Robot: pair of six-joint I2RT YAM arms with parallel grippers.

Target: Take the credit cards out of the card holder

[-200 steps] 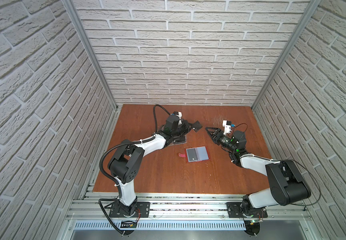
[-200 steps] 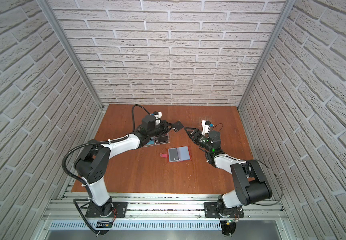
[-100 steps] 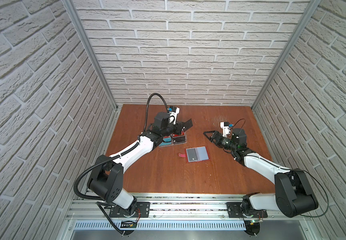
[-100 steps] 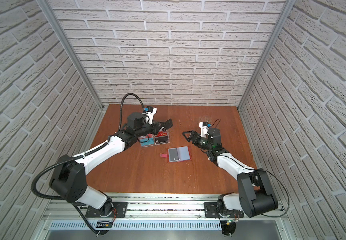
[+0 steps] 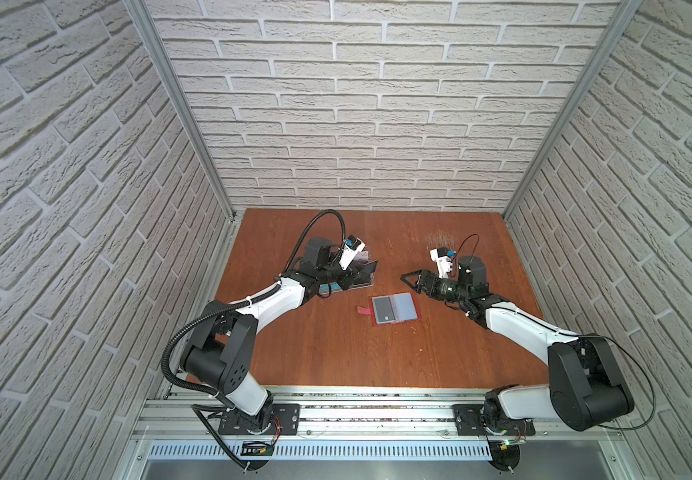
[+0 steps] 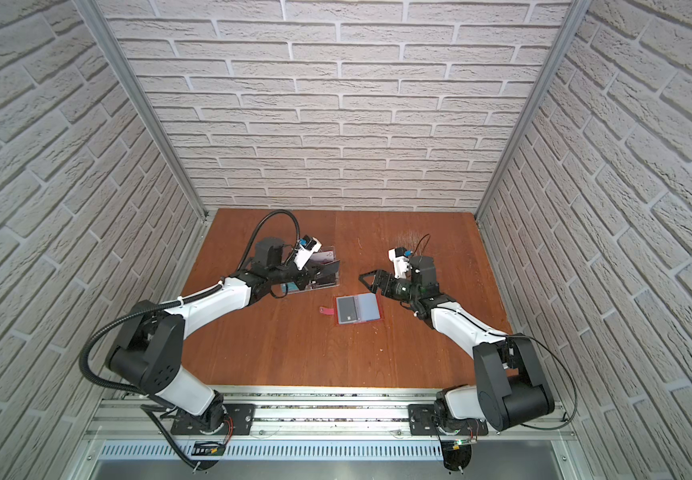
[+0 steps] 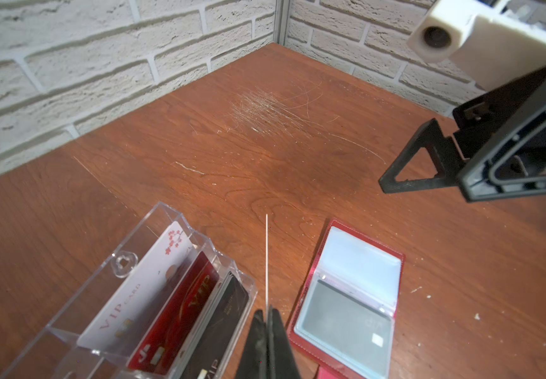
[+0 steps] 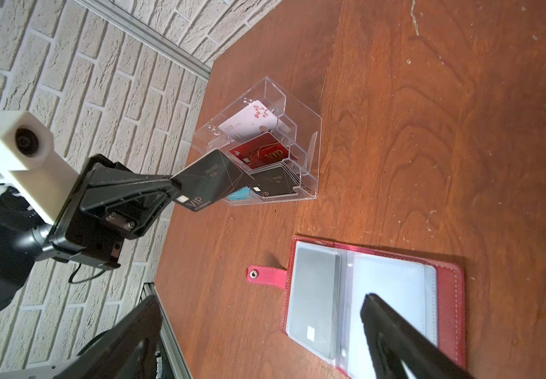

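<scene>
1. Jaws on the left arm are clamped on a black card [image 5: 368, 268], held over the clear tray [image 5: 360, 286] at the far left of the worktop in a top view. The right jaws stand wide apart and empty, just right of the card holder [image 5: 405, 306]. It lies open mid-worktop with a grey card [image 5: 383, 309] in its left sleeve.
2. Left wrist view: the black card [image 7: 266, 262] shows edge-on between the pressed-together jaws. Beside it, the clear tray [image 7: 166, 216] already holds a stack of dark cards [image 7: 229, 308].
3. Right wrist view: the black card [image 8: 212, 180] hangs just above that stack [image 8: 274, 183]. The card holder's [image 8: 448, 295] right sleeve looks empty, while the grey card [image 8: 314, 295] fills the left one.
4. Judging by this, most cards are out. The black card needs setting down, and at least the grey card is left to pull.
</scene>
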